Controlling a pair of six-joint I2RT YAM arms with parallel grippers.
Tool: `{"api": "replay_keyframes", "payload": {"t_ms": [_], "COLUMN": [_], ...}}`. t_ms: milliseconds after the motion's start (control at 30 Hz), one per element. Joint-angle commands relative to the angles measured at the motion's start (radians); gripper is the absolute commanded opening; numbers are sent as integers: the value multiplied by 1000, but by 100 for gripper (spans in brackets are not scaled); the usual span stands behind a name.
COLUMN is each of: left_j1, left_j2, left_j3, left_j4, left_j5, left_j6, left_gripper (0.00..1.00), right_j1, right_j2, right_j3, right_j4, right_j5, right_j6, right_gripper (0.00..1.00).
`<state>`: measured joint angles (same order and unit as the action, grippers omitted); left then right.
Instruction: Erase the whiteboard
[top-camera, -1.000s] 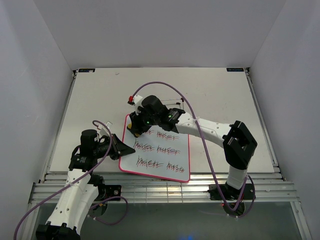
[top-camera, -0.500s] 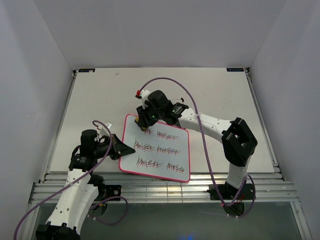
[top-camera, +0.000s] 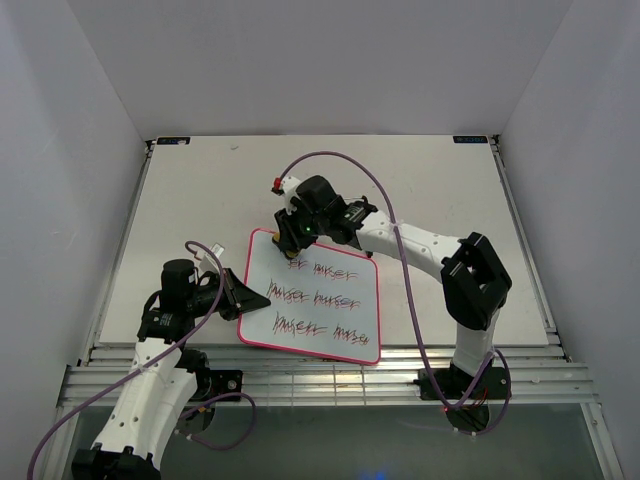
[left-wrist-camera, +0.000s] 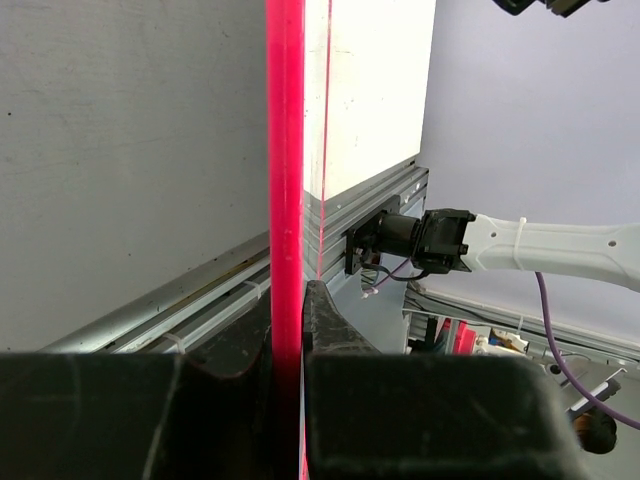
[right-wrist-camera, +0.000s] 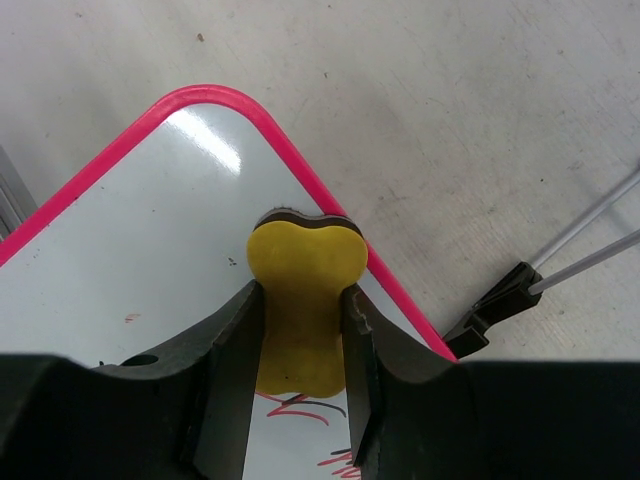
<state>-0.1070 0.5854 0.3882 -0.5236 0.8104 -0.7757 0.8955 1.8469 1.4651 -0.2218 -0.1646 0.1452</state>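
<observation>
The whiteboard (top-camera: 315, 300) is held up off the table near its front, pink-framed, with rows of red and black scribbles. My left gripper (top-camera: 250, 300) is shut on its left edge; the left wrist view shows the pink frame (left-wrist-camera: 285, 200) pinched between the jaws. My right gripper (top-camera: 292, 240) is shut on the yellow eraser (right-wrist-camera: 303, 310), pressed on the board's far edge near the top-left corner. In the right wrist view the board surface (right-wrist-camera: 150, 250) around the eraser is wiped white, with scribbles just below it.
A black clip with two thin rods sticks out from the board's far edge. The table's front rail (top-camera: 320, 375) runs just below the board. White walls enclose the table on three sides.
My right gripper with the eraser moved from the board's top-left corner rightward and slightly farther along the top edge. The left gripper and board have stayed put.
</observation>
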Motion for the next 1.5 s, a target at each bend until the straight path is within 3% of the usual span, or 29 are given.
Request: {"api": "replay_keyframes", "payload": {"t_ms": [0,200,333,600,933,1167,1467], "left_j1": [-8,-8,-8,-8,-8,-8,-8], "left_j2": [-10,-13,-15,-15,-15,-15,-12], "left_j3": [29,29,29,29,31,29,31], "left_j4": [19,17,19,20,19,19,16], "left_j5": [-27,-28,-33,-30,-31,-28,-31], "left_j6": [64,65,62,62,64,64,65], "left_gripper": [0,0,0,0,0,0,0], "right_j1": [36,82,123,189,212,149,2], "right_j2": [46,87,69,-34,-101,-69,-139], "right_j3": [60,158,140,-3,-107,-147,-353], "right_j4": [-112,-237,-248,-88,-36,-44,-8], "right_j5": [-76,-81,-52,-38,29,143,131], "right_j6": [-29,-50,-45,34,62,94,145], "right_gripper": [28,28,28,28,27,27,27]}}
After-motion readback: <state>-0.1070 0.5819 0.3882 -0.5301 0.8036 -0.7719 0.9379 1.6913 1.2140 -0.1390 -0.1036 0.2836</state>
